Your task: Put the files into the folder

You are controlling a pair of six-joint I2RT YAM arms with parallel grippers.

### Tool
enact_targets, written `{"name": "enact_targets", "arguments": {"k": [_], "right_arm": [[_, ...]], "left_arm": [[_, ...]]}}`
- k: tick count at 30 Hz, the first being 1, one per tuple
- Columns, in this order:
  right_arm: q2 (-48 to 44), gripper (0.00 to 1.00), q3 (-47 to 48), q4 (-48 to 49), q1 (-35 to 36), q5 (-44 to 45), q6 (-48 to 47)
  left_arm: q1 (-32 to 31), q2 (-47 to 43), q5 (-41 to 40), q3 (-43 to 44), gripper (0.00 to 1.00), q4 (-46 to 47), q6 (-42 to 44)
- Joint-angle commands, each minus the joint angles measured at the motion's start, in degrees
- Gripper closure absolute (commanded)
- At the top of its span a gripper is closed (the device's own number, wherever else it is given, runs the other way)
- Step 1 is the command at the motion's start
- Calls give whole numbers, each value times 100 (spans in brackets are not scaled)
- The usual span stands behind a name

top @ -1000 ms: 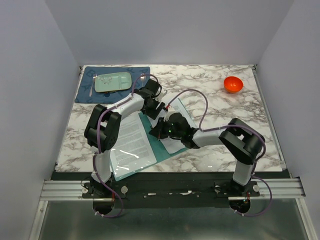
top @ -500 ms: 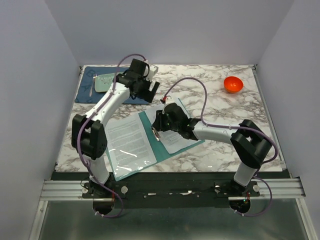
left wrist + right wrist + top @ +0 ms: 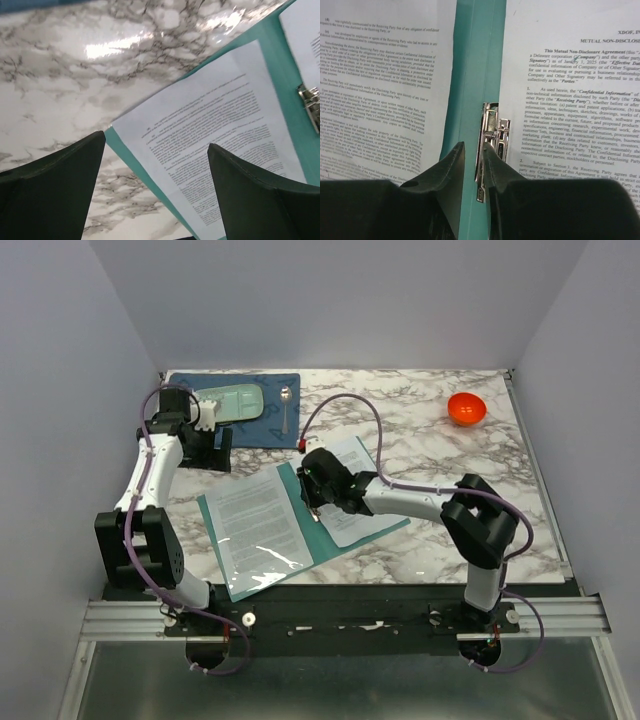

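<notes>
The folder (image 3: 475, 60) lies open by the near edge of the counter (image 3: 450, 470), left of the middle. The files (image 3: 258, 515) are already on it, one printed sheet on each leaf, so the step left is probably clamping them. The right gripper (image 3: 471, 150) hangs over the spine at the metal clip (image 3: 492, 132), fingers drawn almost together; whether they nip its lever I cannot tell. The left gripper (image 3: 156, 142), spread wide and empty, hovers beside the blue placemat (image 3: 275, 430) toward the far-left corner, out of the way. An orange bowl (image 3: 466, 408) sits well apart, far right.
</notes>
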Motion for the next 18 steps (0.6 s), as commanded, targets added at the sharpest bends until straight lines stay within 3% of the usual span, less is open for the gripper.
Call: {"name": "enact_targets", "arguments": {"k": [1, 11, 18], "right_arm": [[270, 74, 258, -427, 166, 265, -119], [666, 74, 425, -620, 210, 370, -31], [640, 66, 460, -708, 219, 476, -14]], "left_arm": [[315, -317, 508, -458, 1, -140, 413], [368, -581, 790, -994, 2, -158, 554], [421, -713, 790, -1126, 2, -184, 677]]}}
